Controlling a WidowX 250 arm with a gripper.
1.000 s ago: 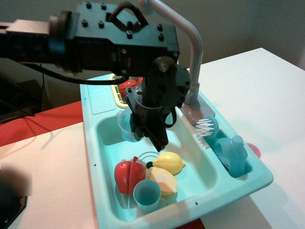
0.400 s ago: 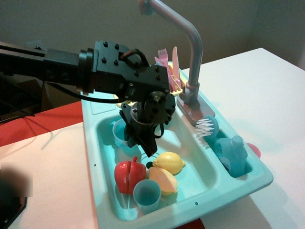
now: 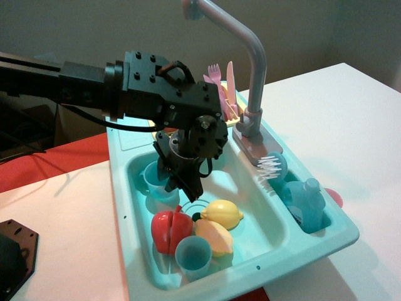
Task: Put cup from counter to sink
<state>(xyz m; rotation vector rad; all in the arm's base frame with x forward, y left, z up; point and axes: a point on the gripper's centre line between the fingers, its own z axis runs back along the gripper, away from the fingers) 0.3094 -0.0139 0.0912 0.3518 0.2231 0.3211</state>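
A small pale, see-through aqua cup (image 3: 155, 180) stands upright inside the sink (image 3: 263, 216), at the basin's back left corner near the wall. The black claw (image 3: 182, 182) reaches down into the basin right beside it, its dark fingers (image 3: 191, 187) pointing toward the basin floor at the cup's right side. The fingers overlap the cup's edge, and I cannot tell whether they are spread or pinching the cup.

In front of the cup, on the basin floor, lie a red apple (image 3: 168, 229), a whole yellow lemon (image 3: 223, 214) and a paler lemon half (image 3: 215, 237). A second, deeper blue cup (image 3: 193, 256) stands upright at the front of the basin, touching the fruit.

A tall grey faucet (image 3: 250, 75) rises from the pale teal counter (image 3: 128, 135) behind the basin. Behind the claw, a pink fork (image 3: 214, 78) and knife (image 3: 230, 78) stand in a yellow rack (image 3: 230, 113). A white brush (image 3: 270, 167) and a blue bottle (image 3: 306, 200) sit in the right-hand compartment. The unit rests partly on a white surface (image 3: 338, 119) and partly on a red one.
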